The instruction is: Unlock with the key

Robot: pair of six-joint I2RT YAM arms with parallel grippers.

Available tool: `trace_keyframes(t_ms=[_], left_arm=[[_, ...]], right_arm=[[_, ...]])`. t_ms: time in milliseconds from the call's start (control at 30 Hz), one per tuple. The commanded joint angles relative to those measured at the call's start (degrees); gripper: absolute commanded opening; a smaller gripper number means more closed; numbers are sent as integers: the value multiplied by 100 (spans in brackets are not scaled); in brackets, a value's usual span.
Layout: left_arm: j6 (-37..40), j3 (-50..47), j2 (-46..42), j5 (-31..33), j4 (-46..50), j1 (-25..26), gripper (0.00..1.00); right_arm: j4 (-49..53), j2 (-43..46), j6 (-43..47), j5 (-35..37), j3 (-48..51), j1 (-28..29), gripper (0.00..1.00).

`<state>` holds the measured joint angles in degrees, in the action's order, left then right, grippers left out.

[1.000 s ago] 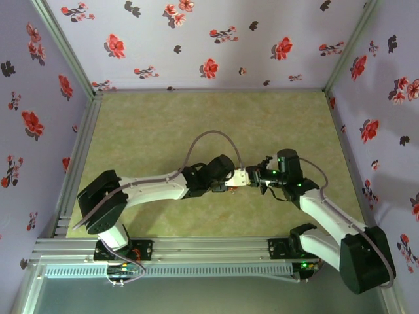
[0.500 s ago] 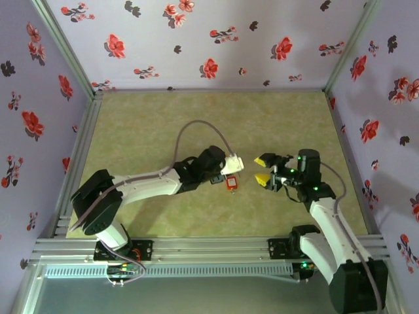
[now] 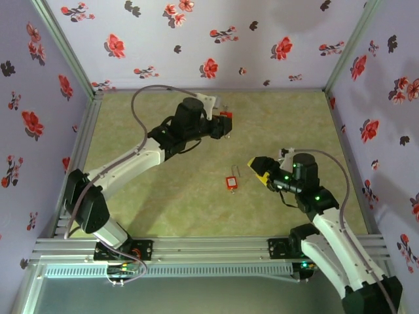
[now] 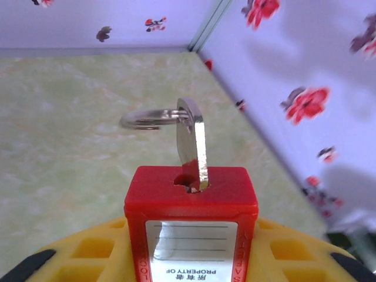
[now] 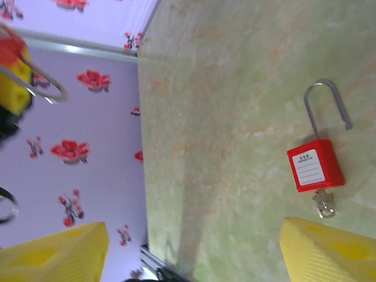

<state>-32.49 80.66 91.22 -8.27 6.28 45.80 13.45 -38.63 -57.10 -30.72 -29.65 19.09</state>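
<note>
Okay, I'm looking down from the top camera: the left gripper (image 3: pixel 219 124) is out near the far wall, raised over the green table (image 3: pixel 150 131), and it's clamped on a red padlock (image 3: pixel 225 116). On my left wrist feed that red padlock (image 4: pixel 191 194) sits snug between the yellow fingers (image 4: pixel 94 252), its white label facing the lens and upside down. A silver key (image 4: pixel 192 144) stands in its keyhole, and a key ring (image 4: pixel 150 119) hangs off the key's head, out to one side.

Over to the right gripper (image 3: pixel 260 171): its jaws are spread wide with nothing between them. On the right wrist feed I see both yellow fingers (image 5: pixel 329 249) at the bottom corners, well apart.

A second padlock (image 3: pixel 232 182) lies flat on the table, close to the right gripper on the side toward the left arm. The right wrist feed shows it label up, its shackle (image 5: pixel 326 108) swung open at one end, and a second key (image 5: pixel 324 204) poking out of its bottom.
</note>
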Motion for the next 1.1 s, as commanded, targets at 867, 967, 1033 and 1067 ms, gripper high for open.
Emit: trace_keyframes(t_ms=[867,967,1033,1067], left_arm=[[-1362,389,222,-107,998,304,0],[-1389,499,195,-104,1006,164,0],[-1437,545,141,-101,983,22,0],[-1477,547,108,-99,972,-53,0]], right_arm=[[-1349,-2245,1640,1206,-1086,1281,8],[-1144,-2220,1589,1403,-840,1578,0],[-1212,-2149,1473,1480,-546,1774,0],[-1332,-2077,1374,1522,-362,1892,0]])
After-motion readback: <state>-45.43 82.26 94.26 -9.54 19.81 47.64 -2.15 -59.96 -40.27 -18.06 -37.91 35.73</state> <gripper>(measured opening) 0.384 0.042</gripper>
